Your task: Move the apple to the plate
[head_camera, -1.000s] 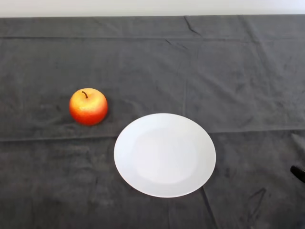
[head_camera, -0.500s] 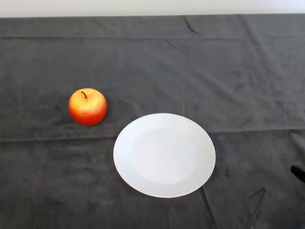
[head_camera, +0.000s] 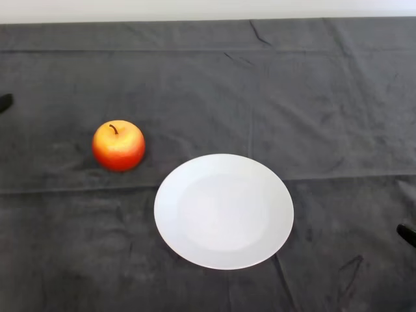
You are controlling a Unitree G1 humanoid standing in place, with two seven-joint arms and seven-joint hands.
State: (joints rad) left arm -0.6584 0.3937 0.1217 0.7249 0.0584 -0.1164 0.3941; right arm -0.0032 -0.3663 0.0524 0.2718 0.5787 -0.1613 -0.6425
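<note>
A red and yellow apple (head_camera: 118,145) with a short dark stem stands upright on the dark cloth, left of centre. A white round plate (head_camera: 223,211) lies bare on the cloth, to the right of the apple and nearer to me, with a small gap between them. Only a small black tip of my left hand (head_camera: 4,102) shows at the far left edge. It is well to the left of the apple, a little farther back, and touches nothing.
The dark cloth (head_camera: 260,97) covers the table up to a pale strip along the far edge. A small black object (head_camera: 407,234) pokes in at the right edge, right of the plate.
A black tip of my left hand has come into view at the left edge. The apple and the plate stay where they were.
</note>
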